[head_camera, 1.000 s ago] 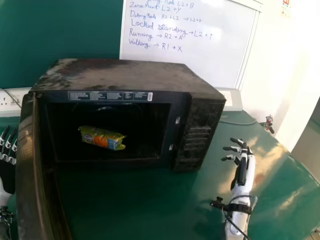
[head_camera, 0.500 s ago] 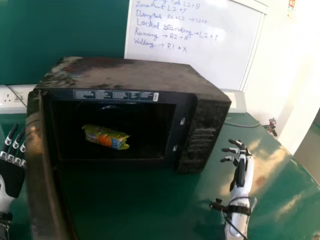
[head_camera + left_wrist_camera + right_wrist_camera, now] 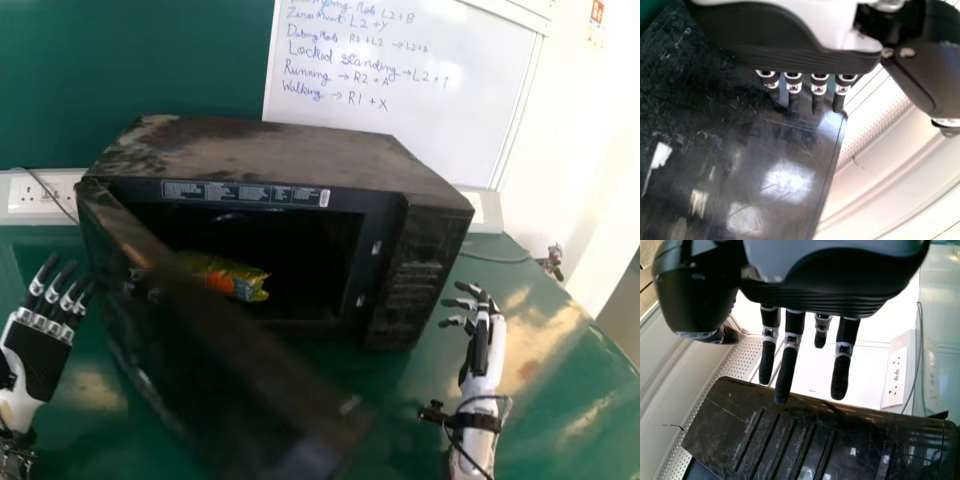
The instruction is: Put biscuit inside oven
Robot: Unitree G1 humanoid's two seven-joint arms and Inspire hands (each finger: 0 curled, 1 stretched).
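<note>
The counter (image 3: pixel 560 410) carries a microwave oven (image 3: pixel 280 155), its door (image 3: pixel 215 350) partly open across the front. In the head view, the left hand (image 3: pixel 38 358) is beyond the door's outer face, its fingers straight and apart; whether it touches the door cannot be told. To the oven's right, the right hand (image 3: pixel 483 345) is also open, fingers loosely extended and holding nothing. The biscuit packet (image 3: pixel 246 284) lies inside the oven cavity, one end hidden by the door.

The packet is probably light, with a thin, slippery wrapper around a fairly stiff but brittle stack. If it needs moving, the sturdiest hold would be across its middle, fingers on one long side and thumb on the other, with little squeeze; a crimped end would likely fold or slip. Since it is already in, closing the door seems the step in hand, best done with a gentle push.

The head view gives the packet's place behind the door. The left wrist view adds close detail of a glossy, scuffed dark panel, likely the door's outer face, beneath the fingers. The right wrist view brings out the ridged control panel (image 3: pixel 790 445) and, behind it, a wall socket (image 3: pixel 896 372).
</note>
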